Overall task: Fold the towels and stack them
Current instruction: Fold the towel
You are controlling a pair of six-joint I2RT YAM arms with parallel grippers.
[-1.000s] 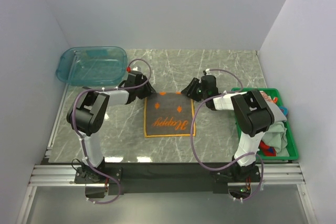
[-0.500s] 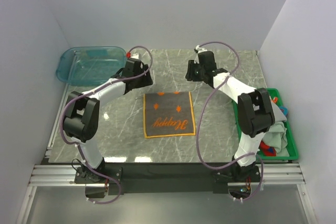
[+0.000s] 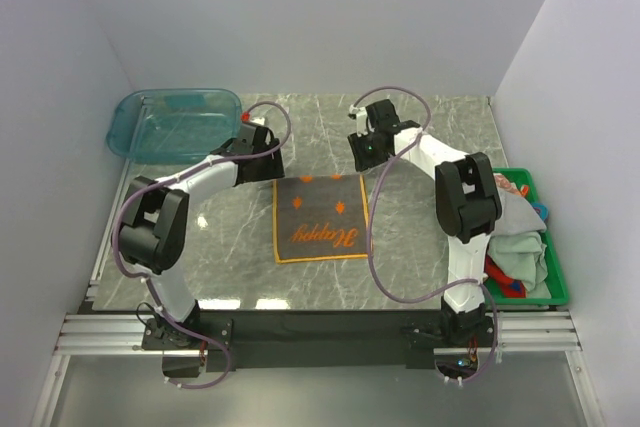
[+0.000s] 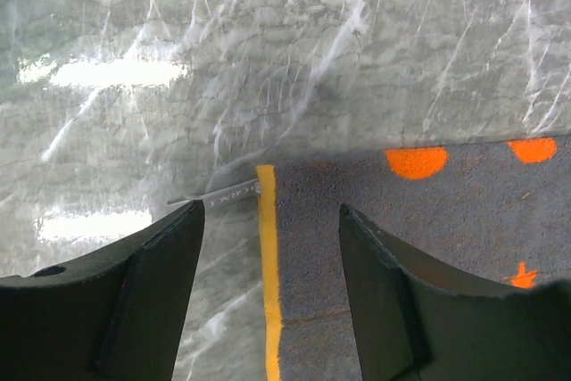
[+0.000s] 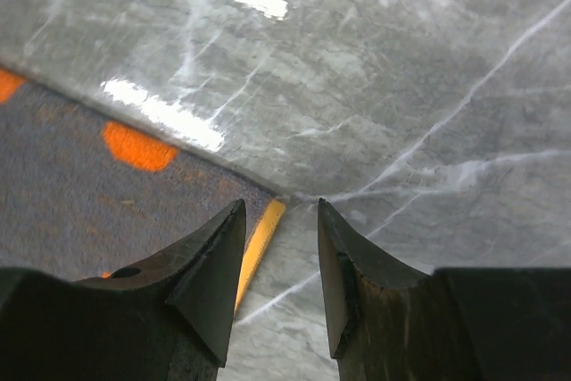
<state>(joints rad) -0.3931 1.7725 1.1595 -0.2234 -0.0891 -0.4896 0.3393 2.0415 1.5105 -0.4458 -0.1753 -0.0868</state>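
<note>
The orange-edged dark grey towel (image 3: 321,219) lies flat on the counter (image 3: 230,247). The left end effector (image 4: 269,210), fingers apart, hovers over its far-left corner. The right end effector (image 5: 280,204), likewise apart and empty, hovers over its far-right corner.

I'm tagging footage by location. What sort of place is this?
Probably a lab test cell, not a home: plain white walls box in a marble-look table, the left arm and right arm are bolted to a metal rail, with a towel laid flat.
</note>
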